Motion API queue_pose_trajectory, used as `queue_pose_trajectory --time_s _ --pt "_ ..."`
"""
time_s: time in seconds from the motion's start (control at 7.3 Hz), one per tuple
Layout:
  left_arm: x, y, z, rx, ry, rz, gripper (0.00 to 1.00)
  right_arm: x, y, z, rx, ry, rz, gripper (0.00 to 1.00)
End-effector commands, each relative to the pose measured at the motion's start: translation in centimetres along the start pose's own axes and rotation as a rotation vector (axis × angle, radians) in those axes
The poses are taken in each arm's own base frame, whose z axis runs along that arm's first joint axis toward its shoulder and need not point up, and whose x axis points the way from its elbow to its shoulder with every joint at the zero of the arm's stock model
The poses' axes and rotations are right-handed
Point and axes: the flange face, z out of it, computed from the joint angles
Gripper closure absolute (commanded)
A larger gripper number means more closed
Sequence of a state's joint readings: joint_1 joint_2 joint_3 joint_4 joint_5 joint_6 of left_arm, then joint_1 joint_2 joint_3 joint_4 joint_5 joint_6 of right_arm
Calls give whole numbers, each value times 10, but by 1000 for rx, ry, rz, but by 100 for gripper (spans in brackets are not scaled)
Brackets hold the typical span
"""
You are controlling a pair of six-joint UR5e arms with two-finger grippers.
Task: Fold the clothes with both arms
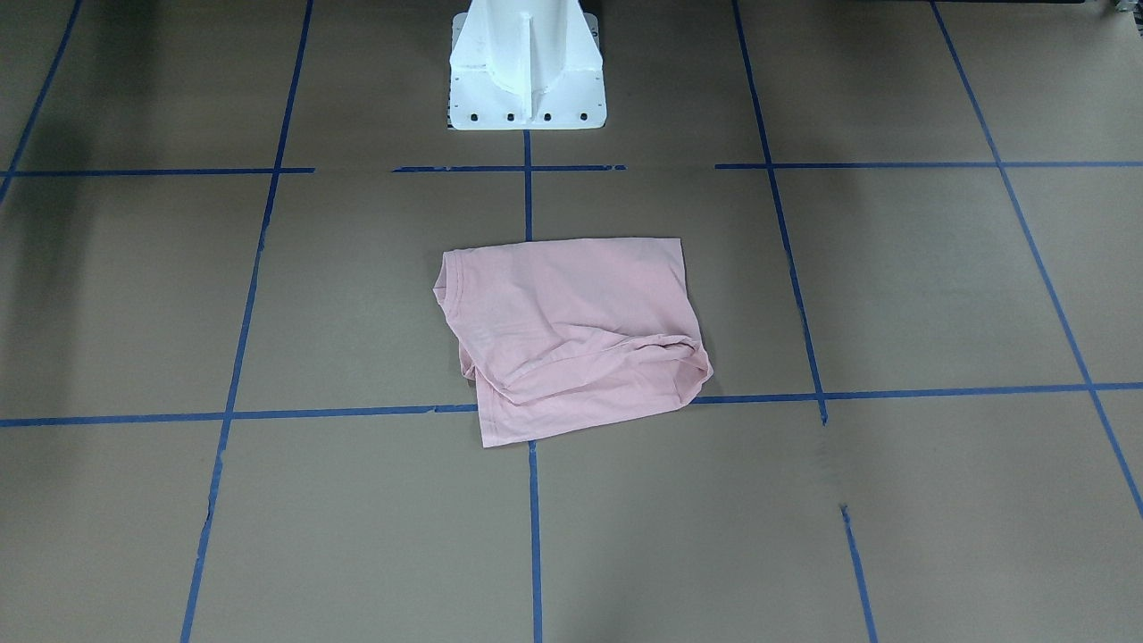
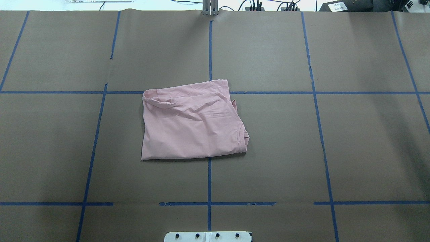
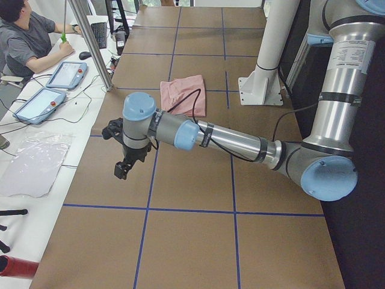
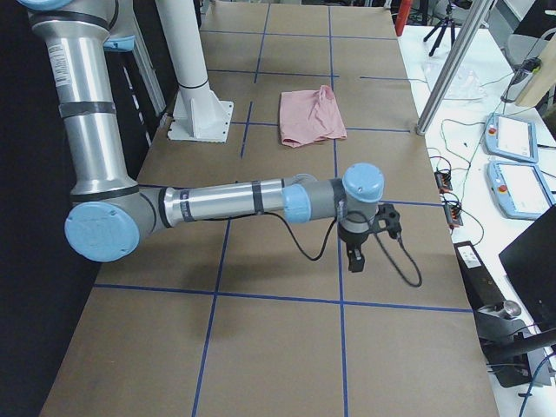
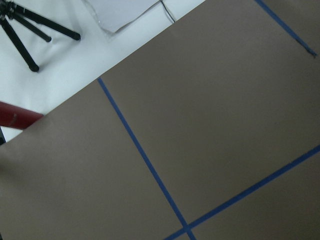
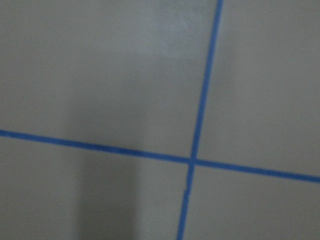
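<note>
Shirt folded, rumpled, mid-tabletop. My left pincer, right pincer hang well away; both wide open.

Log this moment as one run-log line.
pink T-shirt: roughly folded, lying flat | left tool: away from shirt, open | right tool: away from shirt, open

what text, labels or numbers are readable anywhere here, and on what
None can be read.
White label on the left arm: too small.
White label on the right arm: too small.
Sticker on the black box: blurred.
T-shirt: no print showing.
</note>
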State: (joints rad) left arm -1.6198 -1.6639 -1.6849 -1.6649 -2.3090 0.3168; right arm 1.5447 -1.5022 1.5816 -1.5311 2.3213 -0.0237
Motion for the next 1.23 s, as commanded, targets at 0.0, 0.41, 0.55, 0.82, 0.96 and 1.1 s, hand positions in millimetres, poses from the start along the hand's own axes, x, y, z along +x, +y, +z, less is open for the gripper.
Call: queue_pose_trajectory --time_s 0.0,0.41,0.55,0.82,0.96,1.1 --pt "-11 69 21 -61 45 -94 0 61 93 5 -18 39 22 0" --pt "-7 77 23 -104 78 -164 0 43 129 -10 -73 31 72 0" --pt "-9 80 27 -108 76 -163 0 43 129 -10 -73 31 72 0" --pt "-8 74 26 -71 62 -114 0 43 130 -10 -73 29 70 0" --pt "-8 80 28 -75 60 -117 0 43 130 -10 -72 25 71 0" --pt "-9 90 32 -87 64 -131 0 42 130 -10 -70 23 68 0"
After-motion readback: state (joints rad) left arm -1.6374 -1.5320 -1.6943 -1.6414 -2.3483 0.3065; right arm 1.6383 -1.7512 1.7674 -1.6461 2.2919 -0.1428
